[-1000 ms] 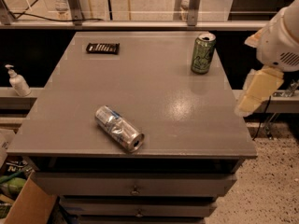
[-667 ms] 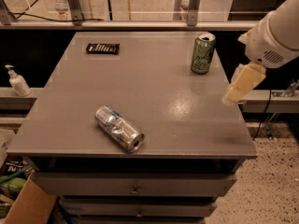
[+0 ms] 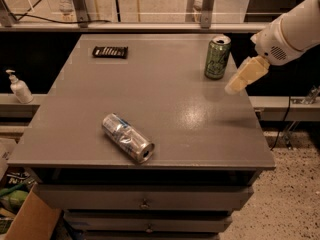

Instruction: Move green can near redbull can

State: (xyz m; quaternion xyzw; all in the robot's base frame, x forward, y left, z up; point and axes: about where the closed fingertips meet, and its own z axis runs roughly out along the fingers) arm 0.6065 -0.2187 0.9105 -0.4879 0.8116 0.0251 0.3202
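The green can [image 3: 218, 57] is standing far right on the bench [image 3: 165, 109], well apart from the redbull can [image 3: 128, 138] lying near the front. The pincer [image 3: 243, 75] is hovering just beside the green can, not touching it; whether it is spread or pressed together, I cannot tell. The whole move is remaining.

views: one camera, so no overlap
position: high, off the near side of the table [image 3: 165, 104], fairly close
facing: tilted down toward the far side, whole tabletop in frame
gripper [image 3: 240, 80]: in frame at the table's far right edge
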